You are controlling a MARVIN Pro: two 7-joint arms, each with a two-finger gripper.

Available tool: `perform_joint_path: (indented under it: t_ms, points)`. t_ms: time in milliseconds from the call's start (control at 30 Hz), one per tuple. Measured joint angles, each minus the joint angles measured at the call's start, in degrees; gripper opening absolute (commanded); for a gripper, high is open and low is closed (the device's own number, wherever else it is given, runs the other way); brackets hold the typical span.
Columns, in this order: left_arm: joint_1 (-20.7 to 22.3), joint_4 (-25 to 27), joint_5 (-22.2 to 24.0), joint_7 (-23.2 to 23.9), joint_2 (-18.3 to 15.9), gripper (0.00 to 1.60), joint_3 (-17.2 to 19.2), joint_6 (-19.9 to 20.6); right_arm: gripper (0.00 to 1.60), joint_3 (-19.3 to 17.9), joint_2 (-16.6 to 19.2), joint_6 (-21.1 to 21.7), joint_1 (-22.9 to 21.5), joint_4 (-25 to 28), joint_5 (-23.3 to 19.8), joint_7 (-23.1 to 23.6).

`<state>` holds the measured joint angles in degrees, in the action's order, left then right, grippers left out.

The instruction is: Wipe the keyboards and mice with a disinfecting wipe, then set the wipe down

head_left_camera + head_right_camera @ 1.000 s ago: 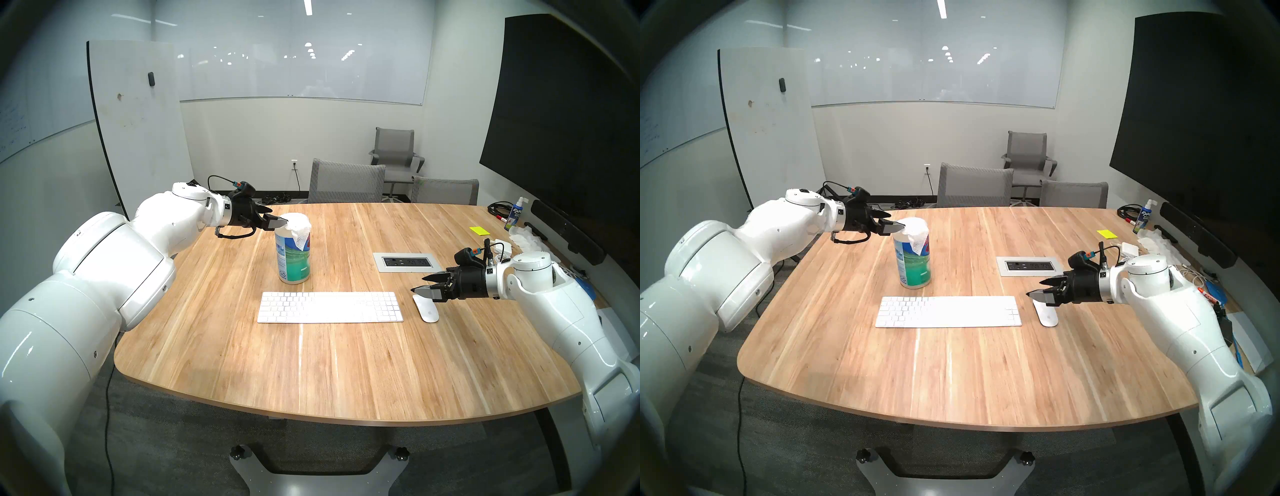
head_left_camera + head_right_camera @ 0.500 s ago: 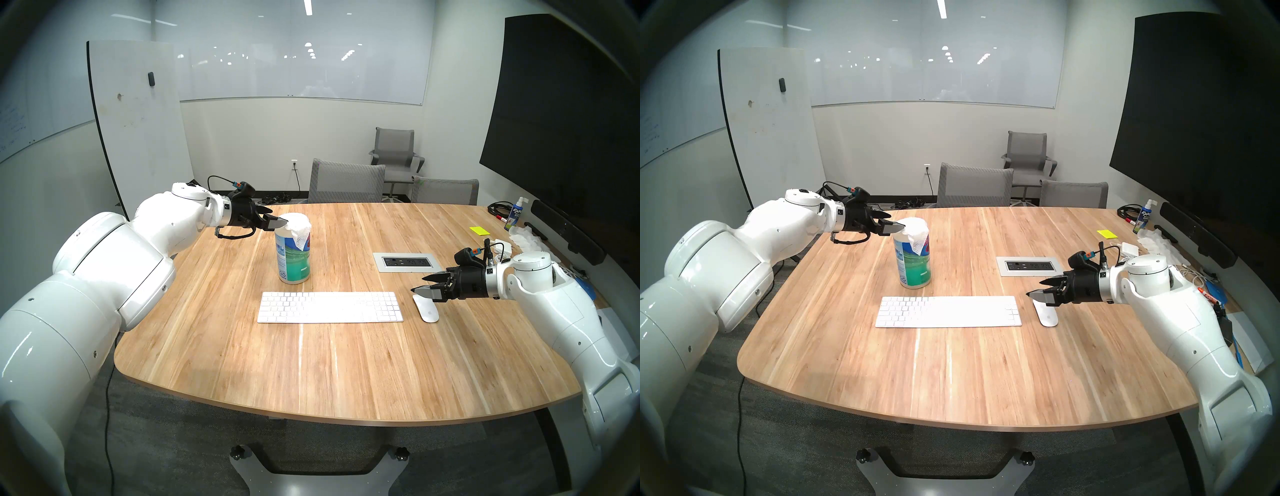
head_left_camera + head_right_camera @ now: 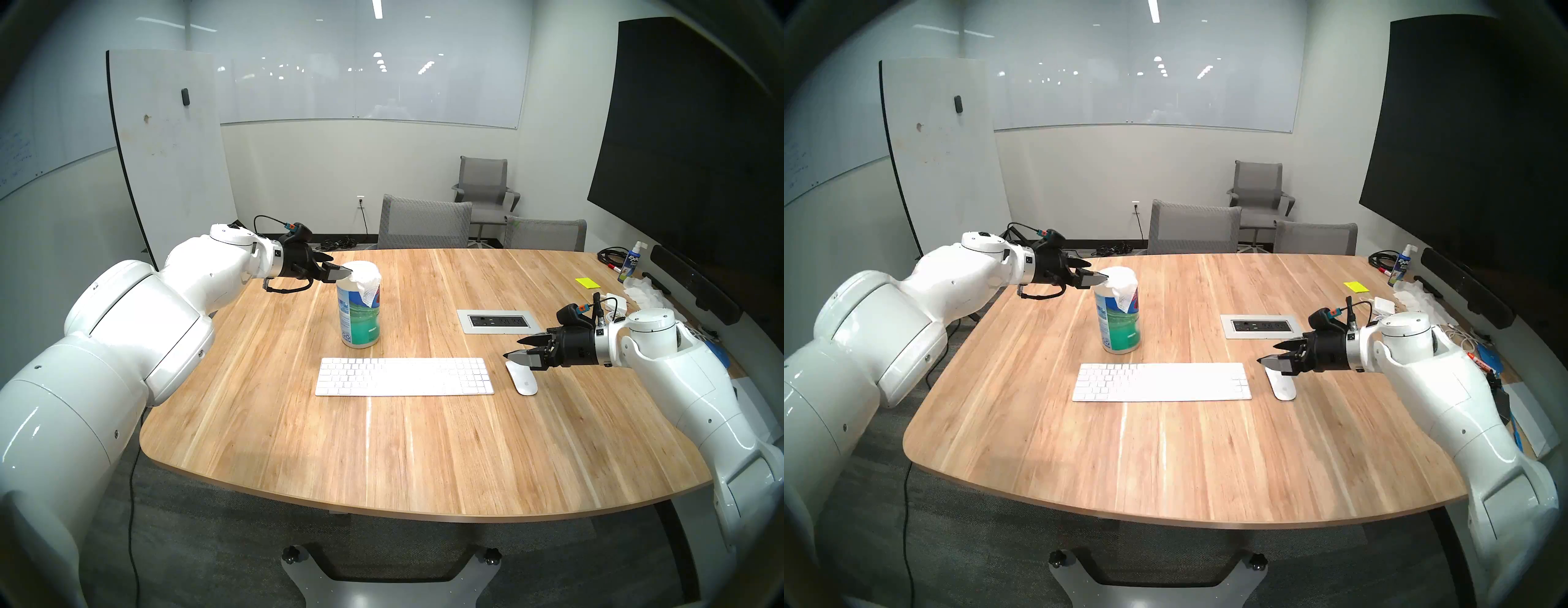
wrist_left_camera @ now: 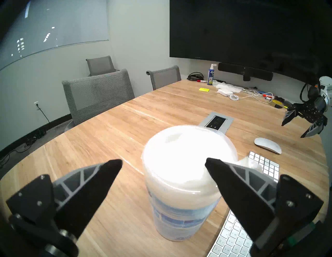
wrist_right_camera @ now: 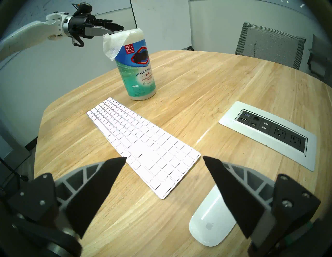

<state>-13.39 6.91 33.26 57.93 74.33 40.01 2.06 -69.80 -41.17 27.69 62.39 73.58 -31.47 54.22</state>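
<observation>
Nothing has changed: left claw [image 4: 163,164] still apart beside wipe tub [image 3: 359,312], right claw [image 5: 164,159] apart above mouse [image 5: 212,226]; wipe [image 5: 115,44] unpulled.

A pale wooden surface [image 3: 424,446] with rounded corners fills the middle of the room. Set flush into it on the right is a grey power and data panel [image 3: 499,321]. Along the far right edge lie a yellow sticky-note pad [image 3: 589,282], a whiteboard-cleaner spray bottle [image 3: 632,262], a coil of black cable [image 3: 613,255] and some crumpled white tissues [image 3: 642,294]. Three grey mesh chairs [image 3: 424,221] stand beyond the far edge. A large dark screen [image 3: 687,148] hangs on the right wall, and a white board [image 3: 169,148] leans at the far left.
</observation>
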Motion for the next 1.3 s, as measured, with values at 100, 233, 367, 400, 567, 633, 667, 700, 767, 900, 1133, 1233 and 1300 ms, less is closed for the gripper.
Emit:
perform_joint_path:
  t_ms: [100, 233, 367, 400, 567, 633, 667, 700, 767, 900, 1133, 1233, 1300]
  points:
    - [0.00, 0.00, -0.01, -0.03, -0.01, 1.60, 0.01, 0.00, 1.60, 0.00, 0.00, 0.00, 0.00, 0.00, 0.00, 0.00]
    - [-0.01, 0.00, -0.02, -0.05, -0.01, 1.60, 0.02, 0.00, 1.60, 0.00, 0.00, 0.00, 0.00, 0.00, 0.00, 0.00]
    - [-0.02, 0.00, -0.03, -0.07, -0.02, 1.60, 0.03, 0.00, 1.60, 0.00, 0.00, 0.00, 0.00, 0.00, 0.00, 0.00]
    - [-0.02, 0.00, -0.03, -0.08, -0.02, 1.60, 0.03, 0.00, 1.60, 0.00, 0.00, 0.01, -0.01, 0.00, 0.00, 0.12]
    - [-0.02, 0.00, -0.03, -0.09, -0.03, 1.60, 0.04, 0.00, 1.60, 0.01, 0.01, 0.29, -0.38, -0.02, -0.20, 1.38]
    - [-0.03, 0.00, -0.04, -0.09, -0.03, 1.60, 0.05, 0.00, 1.60, -0.02, 0.06, 0.69, -0.56, 0.10, -0.32, 1.89]
    - [-0.03, 0.00, -0.04, -0.10, -0.03, 1.60, 0.05, 0.00, 1.60, -0.06, 0.11, 1.02, -0.66, 0.25, -0.41, 2.27]
    - [-0.03, 0.00, -0.04, -0.10, -0.04, 1.60, 0.05, 0.00, 1.60, -0.08, 0.18, 1.24, -0.68, 0.45, -0.49, 2.54]
    - [-0.03, 0.00, -0.04, -0.10, -0.04, 1.60, 0.05, 0.00, 1.60, -0.14, 0.35, 1.67, -0.69, 0.98, -0.63, 3.05]
    - [-0.03, 0.00, -0.05, -0.10, -0.04, 1.60, 0.06, 0.00, 1.60, -0.41, 0.87, 2.55, -0.37, 2.84, -1.15, 4.12]
    - [-0.04, 0.01, -0.06, -0.11, -0.05, 1.60, 0.07, 0.00, 1.60, -1.07, 1.85, 4.22, 1.75, 7.57, -2.33, 5.42]
    - [-0.05, 0.01, -0.07, -0.12, -0.06, 1.60, 0.08, -0.01, 1.60, -1.38, 2.23, 4.91, 2.95, 9.97, -2.97, 5.95]
    - [-0.05, 0.01, -0.07, -0.12, -0.06, 1.60, 0.09, -0.01, 1.60, -1.75, 2.50, 5.53, 4.00, 11.96, -3.57, 6.25]
